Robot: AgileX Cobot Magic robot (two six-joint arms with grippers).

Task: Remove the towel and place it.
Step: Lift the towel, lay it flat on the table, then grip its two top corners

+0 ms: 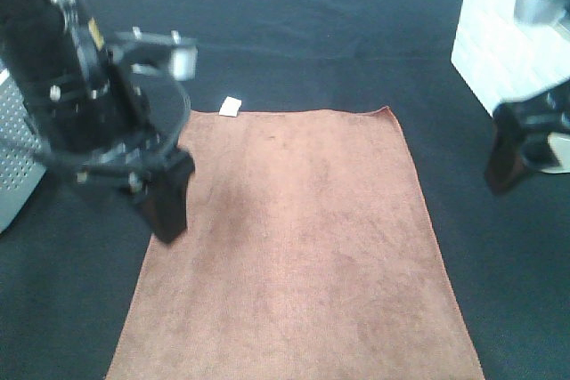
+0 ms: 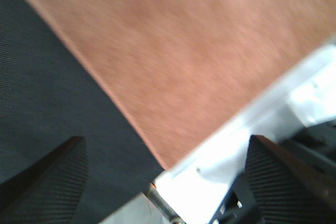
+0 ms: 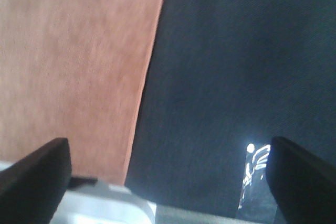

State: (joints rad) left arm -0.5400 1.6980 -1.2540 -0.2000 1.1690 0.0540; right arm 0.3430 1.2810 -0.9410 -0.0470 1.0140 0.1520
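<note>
A black cloth with a fine woven grain covers the worktop and fills most of the high view, with faint creases across the upper part of the frame. At the upper right stands a white block with a brick-like pattern on its side. A grey perforated metal panel shows at the left edge. In the left wrist view a blurred white strip crosses the lower right, washed out by bright light.

Open black cloth at twelve o'clock of the towel; white cabinet crowds two o'clock, perforated grey box nine.
</note>
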